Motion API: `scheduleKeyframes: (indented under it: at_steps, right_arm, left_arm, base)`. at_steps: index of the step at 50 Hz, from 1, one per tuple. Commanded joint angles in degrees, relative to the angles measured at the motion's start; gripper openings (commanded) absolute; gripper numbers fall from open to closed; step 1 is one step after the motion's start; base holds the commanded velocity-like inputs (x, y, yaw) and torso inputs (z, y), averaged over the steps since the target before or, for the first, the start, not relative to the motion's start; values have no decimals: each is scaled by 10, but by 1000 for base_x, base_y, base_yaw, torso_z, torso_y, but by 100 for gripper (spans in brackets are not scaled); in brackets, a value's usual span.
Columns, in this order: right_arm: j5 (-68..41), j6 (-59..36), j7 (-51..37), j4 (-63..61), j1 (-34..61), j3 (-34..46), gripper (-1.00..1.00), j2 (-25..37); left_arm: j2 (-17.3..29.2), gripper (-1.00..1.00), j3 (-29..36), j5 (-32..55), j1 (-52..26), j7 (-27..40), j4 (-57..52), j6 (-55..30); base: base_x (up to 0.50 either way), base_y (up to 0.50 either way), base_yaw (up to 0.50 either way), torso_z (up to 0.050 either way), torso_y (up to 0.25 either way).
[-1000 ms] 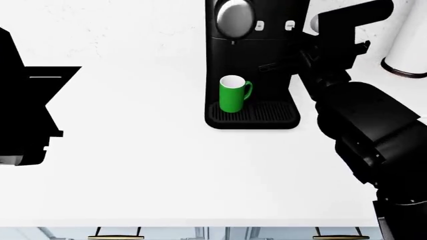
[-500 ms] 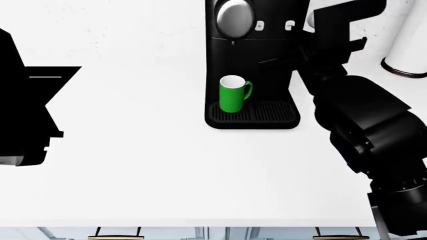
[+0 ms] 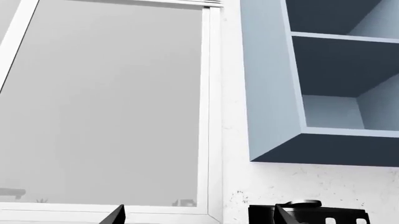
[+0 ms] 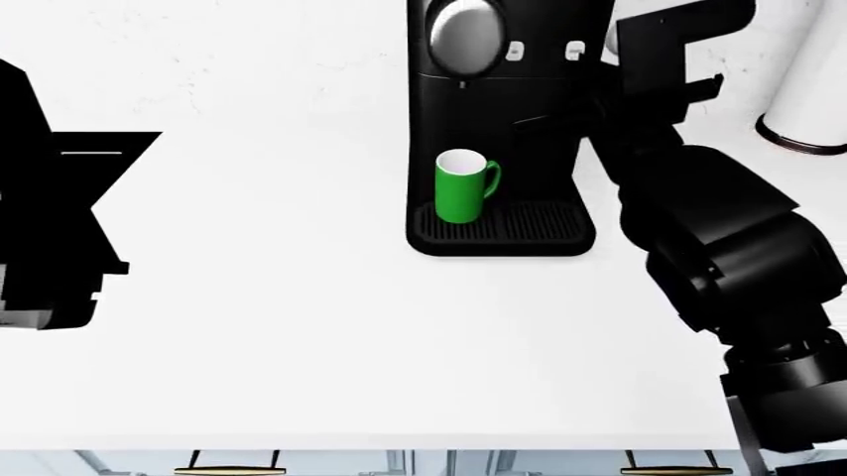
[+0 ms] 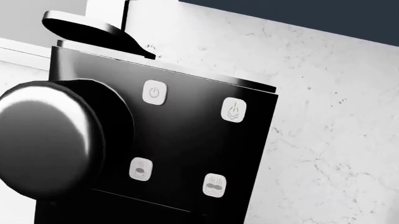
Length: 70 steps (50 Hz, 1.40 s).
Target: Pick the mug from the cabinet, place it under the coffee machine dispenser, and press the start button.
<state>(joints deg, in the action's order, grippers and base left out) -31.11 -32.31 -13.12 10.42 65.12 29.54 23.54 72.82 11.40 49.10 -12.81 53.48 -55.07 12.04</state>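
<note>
Facing four similar buttons, the right gripper [image 4: 622,59], grip state hidden, at the mug's [image 4: 462,188] one o'clock, may press wrongly.

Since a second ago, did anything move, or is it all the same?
Only the right arm moved: it reached further up and in toward the coffee machine, whose buttons now face its wrist camera. Nothing was picked up or let go. The green mug stayed on the drip tray under the silver dispenser, and the left arm barely shifted.
</note>
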Motion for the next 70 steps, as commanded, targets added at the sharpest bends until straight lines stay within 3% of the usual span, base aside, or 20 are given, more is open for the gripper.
scheduleKeyframes:
  at_steps: [1,70]
  right_arm:
    - [8,10,6,28,12,4,-100,-7]
    - [46,70,40,191,66,29,-100,-49]
  left_arm:
    - [-2,100,1,0,-3,-2,1,-3]
    - [5,100,-12,-1,16,3,0,4]
  base:
    - [0,0,0,0,0]
    - [0,0,0,0,0]
